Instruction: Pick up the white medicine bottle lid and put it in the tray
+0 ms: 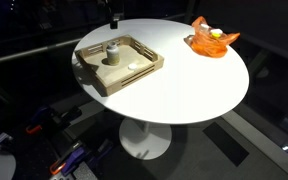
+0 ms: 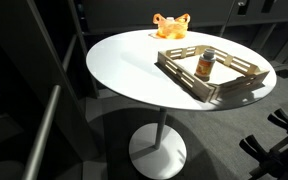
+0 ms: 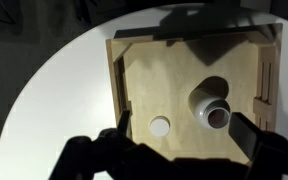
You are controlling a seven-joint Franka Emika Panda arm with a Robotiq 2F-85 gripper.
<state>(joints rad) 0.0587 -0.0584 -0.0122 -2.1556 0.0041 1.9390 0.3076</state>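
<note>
The white medicine bottle lid (image 3: 162,125) lies flat on the floor of the light wooden tray (image 3: 119,70), apart from the open white bottle (image 3: 212,112) that stands in the same tray. My gripper (image 3: 186,132) hangs above the tray, open and empty, with one finger on each side of the lid and bottle. In both exterior views the tray (image 1: 92,72) (image 2: 180,68) sits on the round white table with the bottle (image 1: 112,53) (image 2: 205,65) upright in it. The lid shows faintly in an exterior view (image 1: 135,68).
An orange crinkled bag (image 1: 212,41) (image 2: 171,27) with yellow contents stands near the table's far edge. The round white table (image 1: 184,85) (image 2: 124,70) stands on a single pedestal. The surroundings are dark, with equipment on the floor.
</note>
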